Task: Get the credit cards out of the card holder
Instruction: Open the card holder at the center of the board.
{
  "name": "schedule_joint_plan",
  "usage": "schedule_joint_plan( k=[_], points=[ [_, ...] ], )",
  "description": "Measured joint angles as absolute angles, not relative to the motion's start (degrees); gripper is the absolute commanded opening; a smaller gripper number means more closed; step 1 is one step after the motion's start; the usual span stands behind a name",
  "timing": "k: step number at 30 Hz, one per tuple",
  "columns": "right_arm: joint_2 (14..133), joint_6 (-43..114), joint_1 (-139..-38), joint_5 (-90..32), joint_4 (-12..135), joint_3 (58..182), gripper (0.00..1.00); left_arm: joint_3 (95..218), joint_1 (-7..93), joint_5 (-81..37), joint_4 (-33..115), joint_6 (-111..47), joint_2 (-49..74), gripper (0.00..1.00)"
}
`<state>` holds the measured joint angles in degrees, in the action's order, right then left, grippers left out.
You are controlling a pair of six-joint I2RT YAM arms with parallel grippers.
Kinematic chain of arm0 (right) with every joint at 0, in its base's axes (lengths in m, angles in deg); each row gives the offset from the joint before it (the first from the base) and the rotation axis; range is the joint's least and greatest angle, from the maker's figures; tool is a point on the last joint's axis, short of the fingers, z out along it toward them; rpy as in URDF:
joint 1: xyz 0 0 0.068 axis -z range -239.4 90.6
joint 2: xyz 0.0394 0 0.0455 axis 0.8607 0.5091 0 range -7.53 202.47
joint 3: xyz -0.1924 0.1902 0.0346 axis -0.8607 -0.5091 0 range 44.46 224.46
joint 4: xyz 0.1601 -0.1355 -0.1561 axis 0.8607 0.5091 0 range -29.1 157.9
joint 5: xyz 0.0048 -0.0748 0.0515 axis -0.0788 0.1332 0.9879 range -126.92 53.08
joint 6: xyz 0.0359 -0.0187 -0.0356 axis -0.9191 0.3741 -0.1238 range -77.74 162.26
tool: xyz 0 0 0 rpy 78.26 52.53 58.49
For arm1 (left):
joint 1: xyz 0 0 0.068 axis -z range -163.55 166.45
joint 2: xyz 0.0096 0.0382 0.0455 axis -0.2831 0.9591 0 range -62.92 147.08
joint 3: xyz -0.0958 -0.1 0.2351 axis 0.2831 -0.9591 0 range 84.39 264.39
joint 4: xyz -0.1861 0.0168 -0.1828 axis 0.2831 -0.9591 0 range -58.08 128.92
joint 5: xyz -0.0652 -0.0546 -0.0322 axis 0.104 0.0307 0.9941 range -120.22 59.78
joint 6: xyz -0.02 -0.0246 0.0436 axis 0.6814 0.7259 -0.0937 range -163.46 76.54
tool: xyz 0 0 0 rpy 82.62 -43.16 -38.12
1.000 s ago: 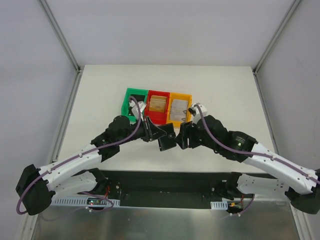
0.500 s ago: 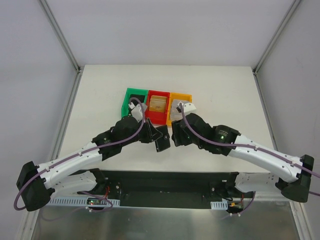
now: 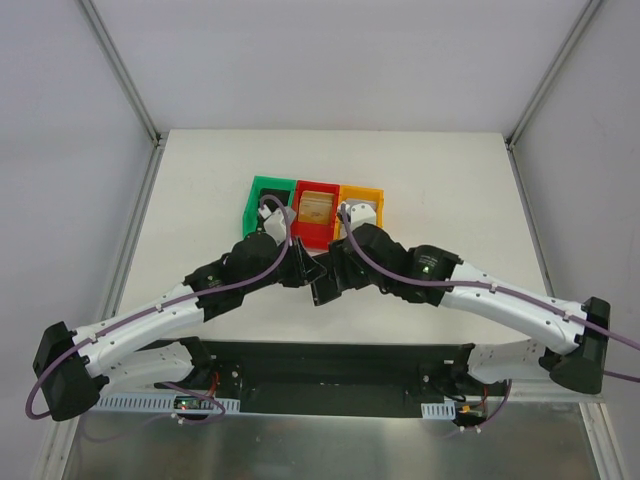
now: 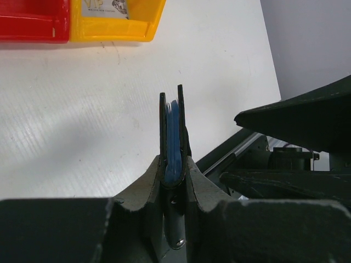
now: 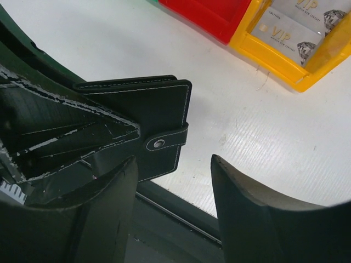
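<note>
"VIP" on pale credit cards (image 5: 285, 28) in the yellow bin (image 5: 272, 64)

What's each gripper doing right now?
Left gripper: closed on the folded card holder.
Right gripper: open, close to the card holder, holding nothing.
</note>
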<state>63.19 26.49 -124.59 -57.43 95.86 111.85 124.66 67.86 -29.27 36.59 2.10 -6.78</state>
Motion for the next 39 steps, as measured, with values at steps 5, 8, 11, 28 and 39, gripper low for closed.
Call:
schedule_joint_plan(
  k=[5, 8, 11, 28, 39],
  points=[
    [65.0, 26.5, -124.8, -57.3, 95.7, 112.2, 0.56, 125.1, 68.1, -29.3, 36.4, 2.2, -6.8, 0.0],
    [65.9, 26.4, -124.9, -57.3, 95.5, 112.3, 0.56, 125.1, 68.3, -29.4, 36.5, 2.4, -6.8, 0.0],
    [66.4, 26.2, -124.9, -57.3, 95.4, 112.3, 0.56, 125.1, 68.3, -30.0, 36.4, 2.6, -6.8, 0.0],
    [70.5, 24.6, -124.9, -58.6, 96.1, 114.9, 0.47, 125.5, 69.3, -33.3, 36.0, 4.1, -7.1, 0.0],
    [72.8, 24.1, -125.5, -60.1, 97.7, 116.6, 0.34, 125.5, 69.8, -34.2, 35.2, 5.1, -7.1, 0.0]
  ],
)
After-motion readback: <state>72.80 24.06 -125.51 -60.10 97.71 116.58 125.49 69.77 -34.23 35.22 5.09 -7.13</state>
